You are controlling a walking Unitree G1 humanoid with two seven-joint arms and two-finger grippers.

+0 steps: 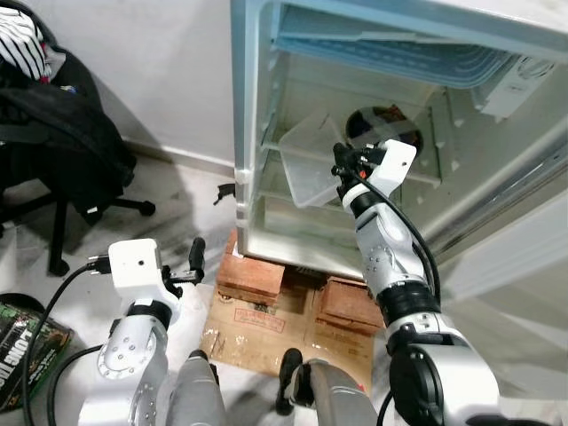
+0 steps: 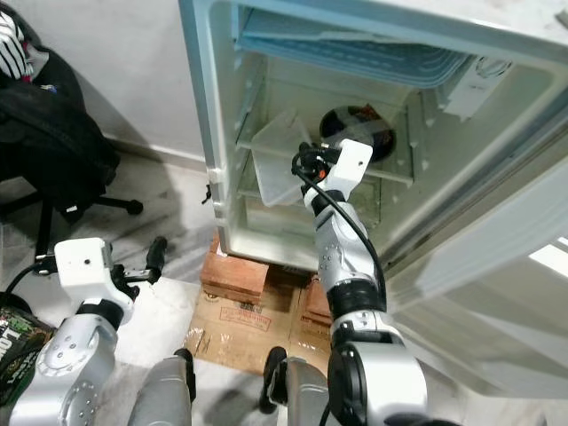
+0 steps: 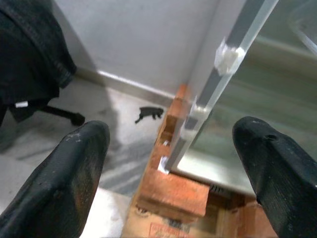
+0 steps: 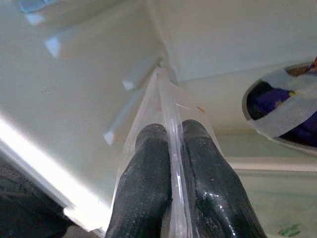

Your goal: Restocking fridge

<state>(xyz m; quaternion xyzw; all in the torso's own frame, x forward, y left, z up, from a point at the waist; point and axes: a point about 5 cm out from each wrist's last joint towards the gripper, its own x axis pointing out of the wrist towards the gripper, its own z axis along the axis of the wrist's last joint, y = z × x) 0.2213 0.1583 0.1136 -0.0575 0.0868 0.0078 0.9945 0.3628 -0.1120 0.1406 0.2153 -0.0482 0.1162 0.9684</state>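
Observation:
A clear plastic container [image 1: 306, 160] is tilted inside the open fridge [image 1: 257, 106], over the left part of the middle shelf [image 1: 426, 175]. My right gripper [image 1: 341, 176] reaches into the fridge and is shut on the container's rim [image 4: 169, 129], which shows pinched between the two black fingers [image 4: 146, 183]. A round dark dish [image 1: 383, 126] covered with film sits on the shelf, to the right of the container. My left gripper [image 1: 197, 257] hangs low in front of the fridge's bottom left corner, open with nothing between its fingers [image 3: 74, 173].
The fridge stands on bricks [image 1: 253, 275] and flattened cardboard [image 1: 266, 328]. A black office chair [image 1: 53, 151] draped with clothing stands at the left. The fridge door [image 1: 515, 257] is swung open at the right. A green packet [image 1: 18, 342] lies on the floor, lower left.

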